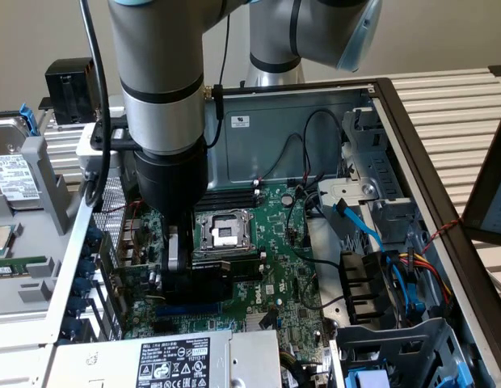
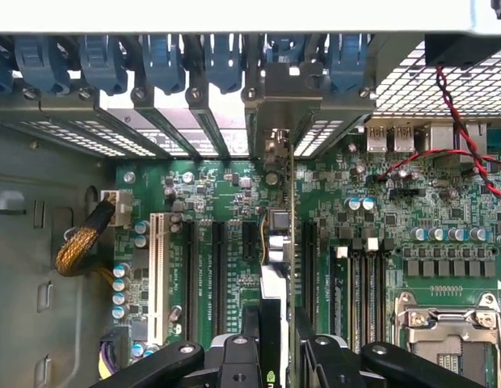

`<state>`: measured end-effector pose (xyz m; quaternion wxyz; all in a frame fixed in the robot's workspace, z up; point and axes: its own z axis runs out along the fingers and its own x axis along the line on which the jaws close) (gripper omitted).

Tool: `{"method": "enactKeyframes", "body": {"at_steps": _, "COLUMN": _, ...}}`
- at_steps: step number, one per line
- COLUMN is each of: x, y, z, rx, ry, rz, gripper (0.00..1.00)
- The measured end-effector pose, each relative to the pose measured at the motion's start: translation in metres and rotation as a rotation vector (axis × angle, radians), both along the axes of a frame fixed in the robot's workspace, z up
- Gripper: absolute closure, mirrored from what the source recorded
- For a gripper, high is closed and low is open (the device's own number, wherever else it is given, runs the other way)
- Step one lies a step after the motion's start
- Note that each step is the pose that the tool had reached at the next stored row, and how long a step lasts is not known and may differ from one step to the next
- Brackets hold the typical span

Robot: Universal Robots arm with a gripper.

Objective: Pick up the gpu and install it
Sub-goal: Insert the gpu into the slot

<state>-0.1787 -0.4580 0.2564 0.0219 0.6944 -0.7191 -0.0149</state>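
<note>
The gripper [image 2: 276, 349] fingers pinch the gpu [image 2: 275, 234] from both faces. The gpu stands upright on edge over the motherboard [image 2: 380, 218], among the expansion slots beside the CPU socket [image 2: 448, 327], with its end bracket [image 2: 283, 105] at the motherboard's rear edge.

Small green gpu [image 2: 276, 242] with a black fan cover, seen from its thin edge. Standing upright on its long edge, down between the black slots [image 2: 219, 267] of the big green board [image 2: 226, 186]. With its silver end bracket [image 2: 287, 101] up by the blue clips [image 2: 222, 61]. Gripped on both flat sides.
</note>
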Motion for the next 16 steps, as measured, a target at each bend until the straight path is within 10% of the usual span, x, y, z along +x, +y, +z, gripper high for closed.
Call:
{"method": "enactKeyframes", "body": {"at_steps": 6, "x": 0.0009, "y": -0.0003, "z": -0.0001, "rx": 0.0109, "ry": -0.0001, "rz": -0.002, "gripper": 0.73}}
{"method": "enactKeyframes", "body": {"at_steps": 16, "x": 0.001, "y": -0.0017, "z": -0.0005, "rx": 0.011, "ry": 0.0037, "rz": -0.003, "gripper": 0.73}}
